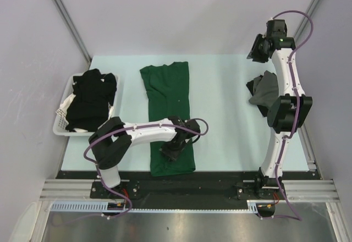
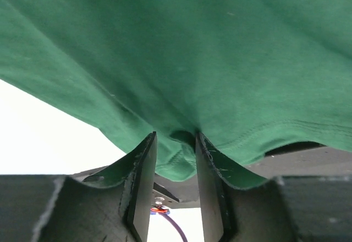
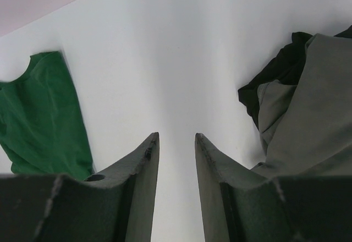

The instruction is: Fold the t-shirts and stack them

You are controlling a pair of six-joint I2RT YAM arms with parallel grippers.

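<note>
While the dark green t-shirt point(image 1: 165, 88) lies stretched lengthwise on the pale bench point(image 1: 225, 126), the left claw point(image 2: 176, 137) is down on its near end, close to the hem. In the left wrist view the two fingers stand somewhat apart. A fold of the green cloth hangs into the gap between them and lies beneath their tips. The cloth does not look squeezed, so this claw is partly open and has no real hold on it.

To the right of the green t-shirt, well apart from it, a grey t-shirt point(image 1: 267, 91) lies crumpled, and some black cloth point(image 3: 275, 77) shows at its edge. The right claw point(image 3: 176, 137) hangs in the air, also to the right of the green t-shirt and farther back than the grey one. It is partly open, with only bare bench between its fingers.

To the left of the green t-shirt a white slatted basket point(image 1: 61, 122) holds a heap of black t-shirts point(image 1: 91, 99).
</note>
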